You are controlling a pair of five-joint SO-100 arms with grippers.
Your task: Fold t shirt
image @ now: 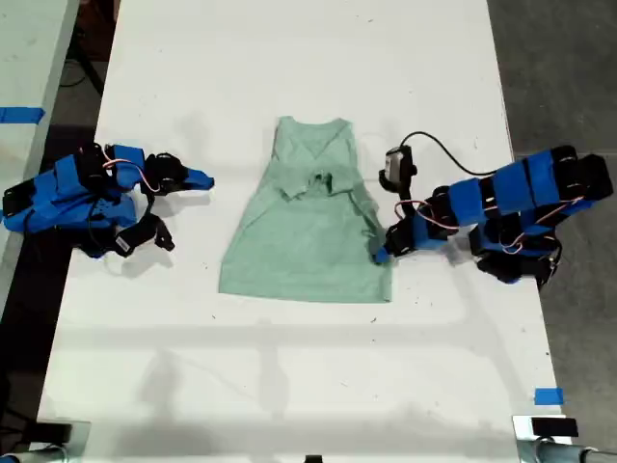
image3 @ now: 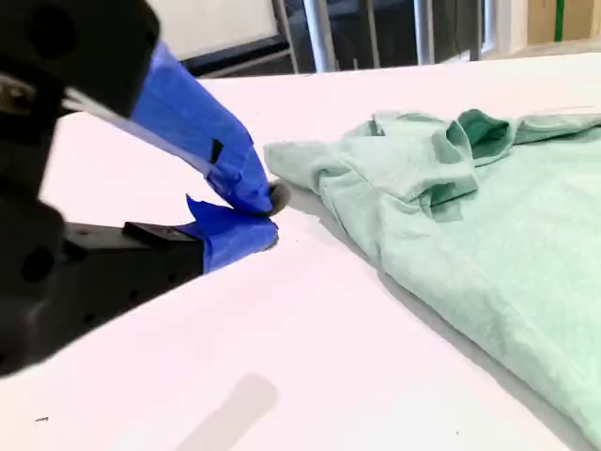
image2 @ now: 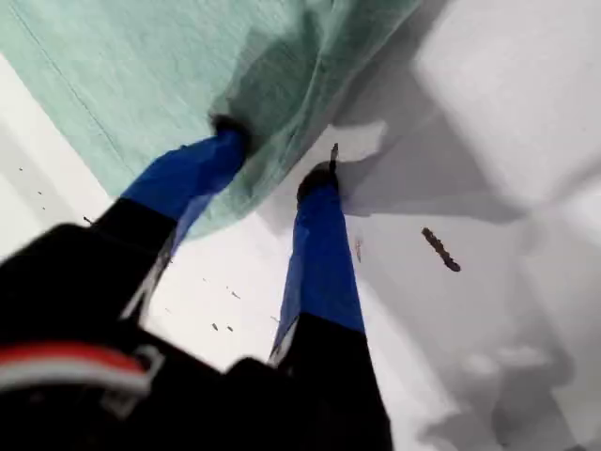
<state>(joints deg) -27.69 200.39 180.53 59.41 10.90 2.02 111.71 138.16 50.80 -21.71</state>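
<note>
my first pincer (image2: 277, 155) spread astride t shirt (image2: 188, 75) edge, my second pincer (image3: 263, 211) closed, empty, beside shirt

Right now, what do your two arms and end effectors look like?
Both arms are black-framed, wrapped in bright blue tape, with red-and-white wires looped along them. My first gripper has blue-taped fingers with black tips. My second gripper has blue-taped fingers too. A black cable trails from one arm.

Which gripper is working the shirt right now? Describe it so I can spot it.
On the white table, find the mint t shirt in the middle. My first gripper is at its edge on the exterior view's right, jaws open around the cloth; my second gripper sits apart.
</note>
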